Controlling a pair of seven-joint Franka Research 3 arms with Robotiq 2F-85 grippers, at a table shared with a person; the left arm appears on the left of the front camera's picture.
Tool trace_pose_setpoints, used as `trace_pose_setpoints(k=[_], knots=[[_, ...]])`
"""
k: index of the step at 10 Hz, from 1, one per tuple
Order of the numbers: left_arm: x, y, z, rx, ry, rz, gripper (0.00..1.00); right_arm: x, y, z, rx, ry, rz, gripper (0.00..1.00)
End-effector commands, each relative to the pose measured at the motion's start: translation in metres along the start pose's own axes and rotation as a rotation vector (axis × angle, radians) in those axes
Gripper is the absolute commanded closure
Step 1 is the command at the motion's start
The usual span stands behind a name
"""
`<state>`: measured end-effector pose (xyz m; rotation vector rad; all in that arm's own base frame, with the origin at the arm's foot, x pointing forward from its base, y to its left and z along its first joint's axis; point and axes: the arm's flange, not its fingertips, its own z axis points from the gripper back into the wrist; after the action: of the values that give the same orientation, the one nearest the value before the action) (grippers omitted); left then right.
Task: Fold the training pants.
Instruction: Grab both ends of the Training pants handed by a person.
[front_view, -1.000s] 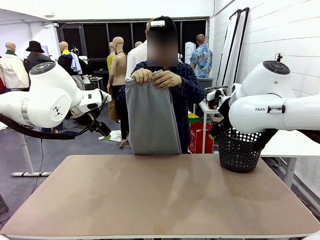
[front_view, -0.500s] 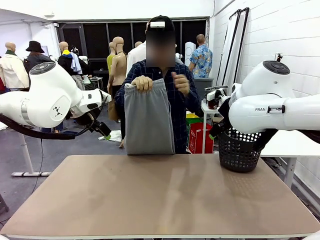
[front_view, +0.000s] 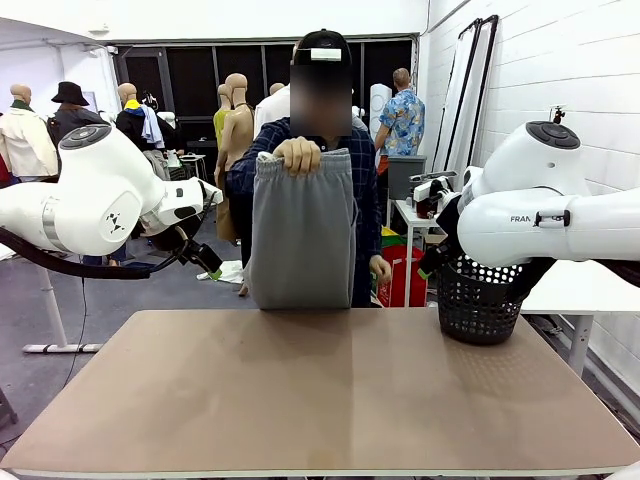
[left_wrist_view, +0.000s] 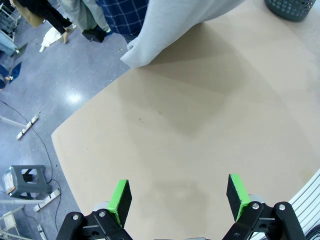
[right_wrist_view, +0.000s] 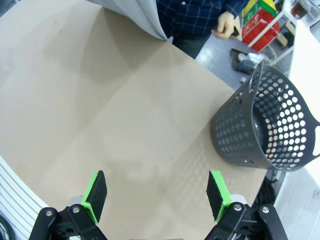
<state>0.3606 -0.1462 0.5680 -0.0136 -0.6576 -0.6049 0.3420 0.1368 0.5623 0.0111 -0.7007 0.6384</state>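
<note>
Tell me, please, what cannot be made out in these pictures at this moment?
- Front view: the person's hand partly covers the waistband of the training pants; no drawstring can be told.
- Left wrist view: the top edge cuts off the pants' upper part.
- Front view: the right arm hides the rim of the basket.
- Right wrist view: the basket's inside is too dark for contents.

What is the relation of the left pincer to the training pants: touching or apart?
Apart. The left wrist view shows the left pincer open above the table, the training pants hanging ahead at its far edge.
</note>
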Motion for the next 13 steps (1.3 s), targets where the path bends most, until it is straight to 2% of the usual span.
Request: trace_pose_setpoints(k=[1,13], knots=[[0.0000,0.0004,0.0003,-0.002,-0.001,-0.001,0.00,0.0001,-0.0003,0.0002,0.001,-0.001,-0.001,0.00],[0.0000,0.0004,0.0003,-0.002,-0.001,-0.001,0.00,0.0001,-0.0003,0.0002,0.001,-0.001,-0.001,0.00]])
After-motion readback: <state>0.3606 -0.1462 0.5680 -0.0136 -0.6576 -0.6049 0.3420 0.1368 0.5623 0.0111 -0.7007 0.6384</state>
